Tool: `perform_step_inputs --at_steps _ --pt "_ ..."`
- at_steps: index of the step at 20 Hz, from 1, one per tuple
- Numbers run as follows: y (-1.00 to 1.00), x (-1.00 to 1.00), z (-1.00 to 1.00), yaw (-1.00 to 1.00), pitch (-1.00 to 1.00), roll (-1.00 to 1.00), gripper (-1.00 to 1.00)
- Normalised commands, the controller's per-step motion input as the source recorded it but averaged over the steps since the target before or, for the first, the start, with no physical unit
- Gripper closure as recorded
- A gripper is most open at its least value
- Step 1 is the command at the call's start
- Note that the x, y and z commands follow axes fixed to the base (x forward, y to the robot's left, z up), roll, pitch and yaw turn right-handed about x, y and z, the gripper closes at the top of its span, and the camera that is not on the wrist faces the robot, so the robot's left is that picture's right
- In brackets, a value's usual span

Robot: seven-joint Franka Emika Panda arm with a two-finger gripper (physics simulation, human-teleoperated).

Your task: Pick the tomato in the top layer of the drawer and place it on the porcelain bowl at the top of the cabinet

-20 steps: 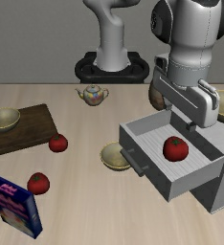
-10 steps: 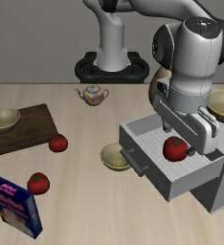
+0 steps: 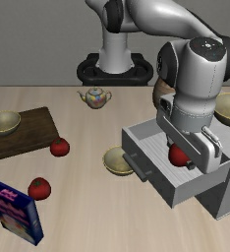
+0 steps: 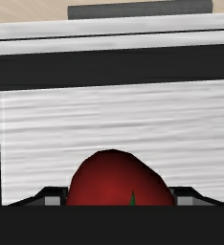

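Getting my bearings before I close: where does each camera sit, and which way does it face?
Exterior view: high in front, facing the robot; shows the arm and gripper over the open drawer.
Wrist view: on the hand, looking into the drawer; open fingertips flank the tomato.
Shared: tomato and drawer.

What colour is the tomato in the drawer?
The tomato is dark red; the wrist view shows it best.
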Motion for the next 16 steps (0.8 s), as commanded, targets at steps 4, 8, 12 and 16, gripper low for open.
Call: perform_step_inputs --at_steps 4,8,12,16 --pt "0.00 0.00 0.25 0.00 0.00 0.00 1.00" --pt "0.00 0.00 0.50 0.00 0.00 0.00 1.00" --pt "0.00 0.00 1.00 0.00 0.00 0.00 1.00" --pt "0.25 0.00 0.75 0.00 0.00 0.00 1.00"
